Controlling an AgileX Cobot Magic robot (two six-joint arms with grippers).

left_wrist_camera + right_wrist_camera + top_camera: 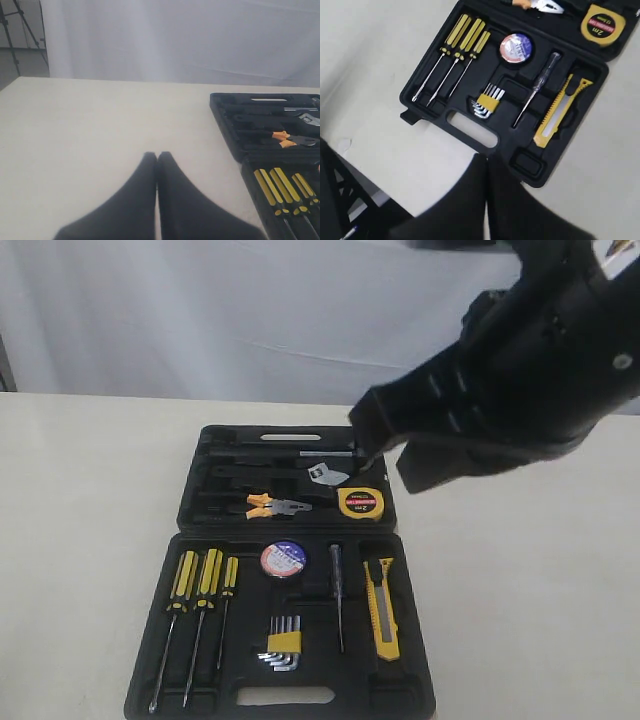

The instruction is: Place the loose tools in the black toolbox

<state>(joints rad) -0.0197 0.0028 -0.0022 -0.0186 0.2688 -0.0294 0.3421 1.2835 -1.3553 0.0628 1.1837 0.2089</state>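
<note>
Seeing all four inside black toolbox [412, 680]: pliers [277, 506], tape measure [360, 503] upper centre of frame; tape roll [283, 559], utility knife [382, 608] lower half. My left fingers [145, 175] and right fingers [475, 180] pressed together, empty. Risk, I judge: right arm [500, 370], hanging over lid half, clips tape measure from recess.

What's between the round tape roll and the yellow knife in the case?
A slim pen-like screwdriver lies in its own slot between the tape roll and the utility knife, seen plainly in the exterior view.
</note>
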